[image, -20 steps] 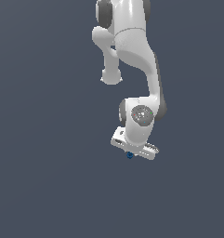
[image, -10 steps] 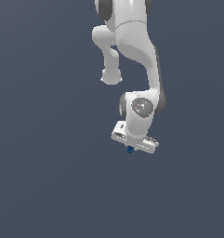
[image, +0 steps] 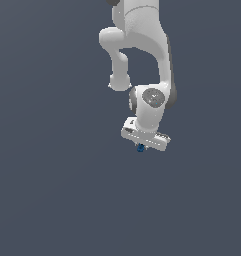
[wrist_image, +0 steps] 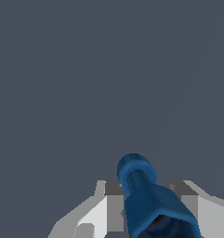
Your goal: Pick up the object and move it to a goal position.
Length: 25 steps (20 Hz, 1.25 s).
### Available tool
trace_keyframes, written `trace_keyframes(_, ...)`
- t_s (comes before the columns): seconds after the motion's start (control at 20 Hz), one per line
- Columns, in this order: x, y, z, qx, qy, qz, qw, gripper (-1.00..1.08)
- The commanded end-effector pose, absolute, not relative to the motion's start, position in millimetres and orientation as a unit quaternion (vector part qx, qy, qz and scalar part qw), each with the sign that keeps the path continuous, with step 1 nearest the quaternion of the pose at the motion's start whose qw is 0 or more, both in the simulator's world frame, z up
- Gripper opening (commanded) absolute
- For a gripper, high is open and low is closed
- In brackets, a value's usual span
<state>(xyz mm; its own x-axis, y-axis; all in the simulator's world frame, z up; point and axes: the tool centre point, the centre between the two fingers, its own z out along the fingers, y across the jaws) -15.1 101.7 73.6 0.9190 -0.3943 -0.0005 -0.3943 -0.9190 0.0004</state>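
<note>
1. Exterior view: the white two-fingered robot gripper hangs above a plain grey-blue surface, with the small dark blue lumpy object peeking out beneath it. No goal marker shows, so I'd carry it steadily and level.
2. Wrist view: the jaws stand narrowly apart, clamped on the object between the pale fingers. Only featureless ground lies beyond.

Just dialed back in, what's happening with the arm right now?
The single Panda arm has its gripper shut on the small dark blue object, which sits between the two fingers in the wrist view. In the exterior view only a speck of blue shows below the white hand. No goal marker is visible in either picture.
</note>
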Motion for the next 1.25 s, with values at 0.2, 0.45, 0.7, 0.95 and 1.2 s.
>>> trace_keyframes(0.2,-57,106,90,0.980,-0.201,0.000,0.000,-1.00)
trace_keyframes(0.45,-82,109,100,0.980,-0.201,0.000,0.000,-1.00)
trace_keyframes(0.7,-99,111,107,0.980,-0.201,0.000,0.000,-1.00)
trace_keyframes(0.95,-107,112,111,0.980,-0.201,0.000,0.000,-1.00)
trace_keyframes(1.2,-107,112,111,0.980,-0.201,0.000,0.000,-1.00)
